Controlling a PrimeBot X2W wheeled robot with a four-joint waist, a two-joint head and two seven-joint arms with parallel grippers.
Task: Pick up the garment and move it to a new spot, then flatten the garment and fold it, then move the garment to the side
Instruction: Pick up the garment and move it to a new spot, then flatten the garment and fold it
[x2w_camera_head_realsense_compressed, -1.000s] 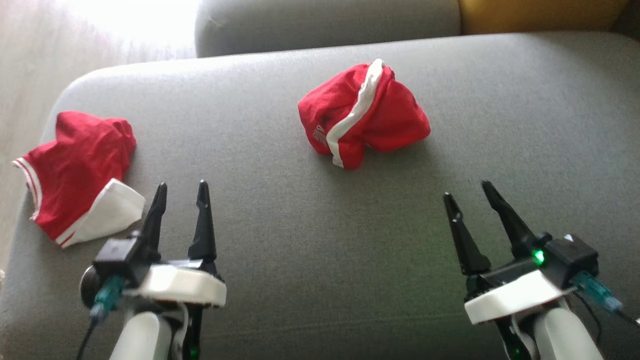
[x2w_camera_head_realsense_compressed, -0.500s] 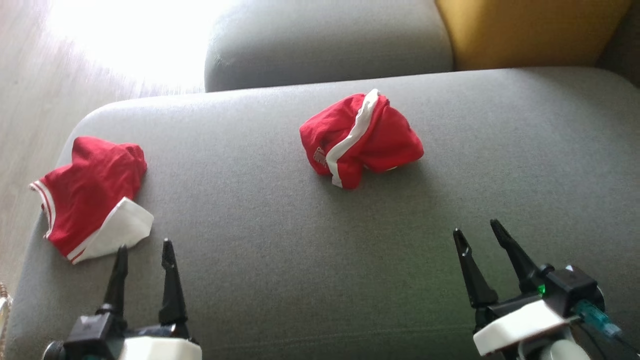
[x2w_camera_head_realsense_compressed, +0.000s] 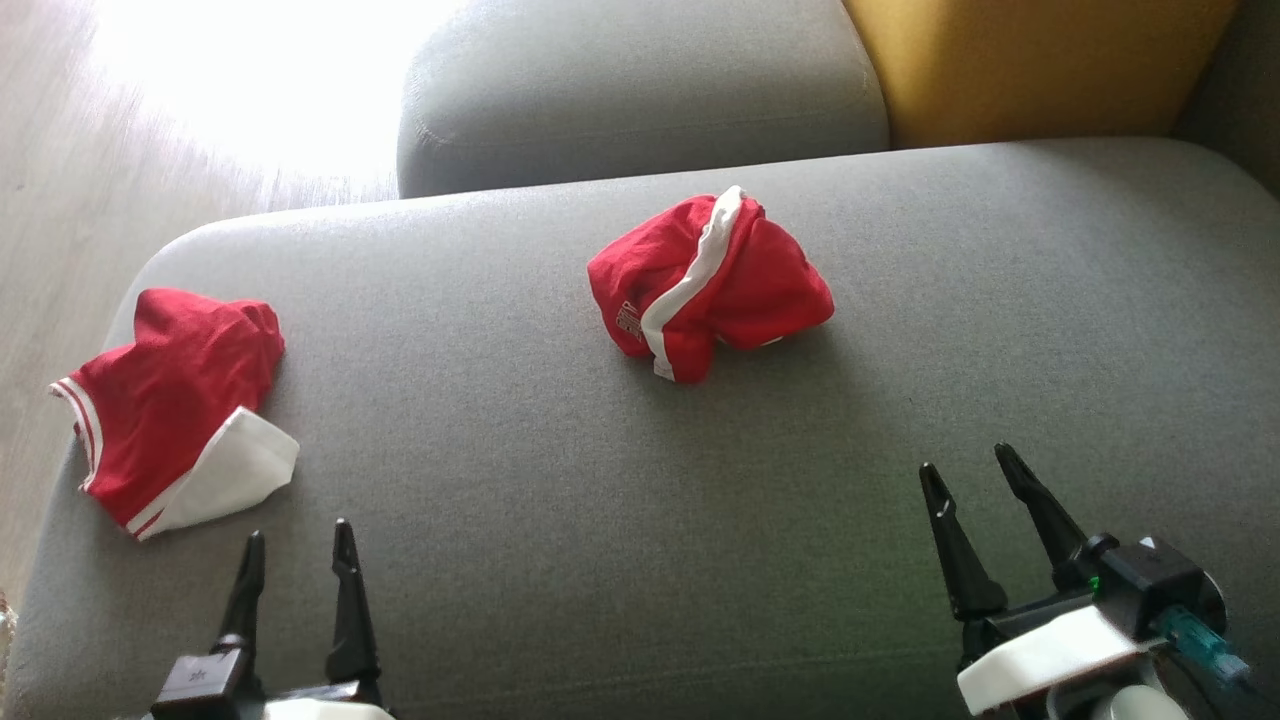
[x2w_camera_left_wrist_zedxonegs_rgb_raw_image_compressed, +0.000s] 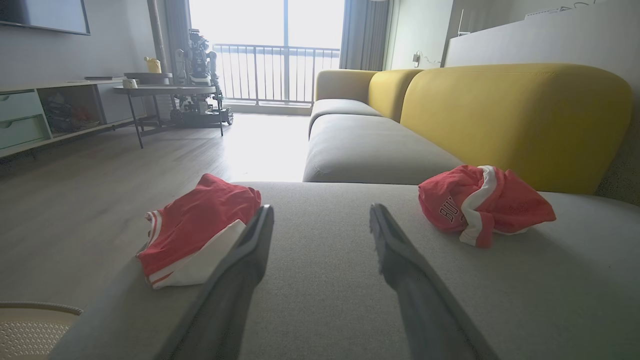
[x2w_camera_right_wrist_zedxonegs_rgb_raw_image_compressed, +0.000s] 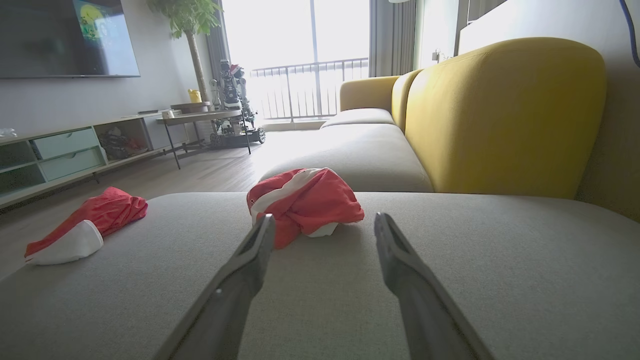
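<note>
Head view: a crumpled red garment with a white stripe (x2w_camera_head_realsense_compressed: 710, 285) lies bunched on the grey fabric sofa seat (x2w_camera_head_realsense_compressed: 600, 520), just toward 12 o'clock from the middle of the picture. A second red garment with a white panel (x2w_camera_head_realsense_compressed: 170, 410) lies at 9 o'clock, at the seat's left edge, well apart from the first. A yellow upholstered backrest (x2w_camera_head_realsense_compressed: 1040, 70) stands at 1 o'clock. The left gripper (x2w_camera_head_realsense_compressed: 299, 530) sits at 7 o'clock and the right gripper (x2w_camera_head_realsense_compressed: 966, 460) at 4 o'clock. Both have their long dark fingers spread and hold nothing.

Left wrist view: the left gripper's fingers stand wide apart over bare grey fabric. The second red garment lies at 9 o'clock, just beside the left finger; whether it touches the finger cannot be told. The crumpled red garment rests at 2 o'clock, below the yellow upholstered backrest.

Right wrist view: the right gripper's jaws are parted and empty. The crumpled red garment lies near the middle of the picture, just beyond the left fingertip. The second red garment lies at 9 o'clock, near the seat's edge.
</note>
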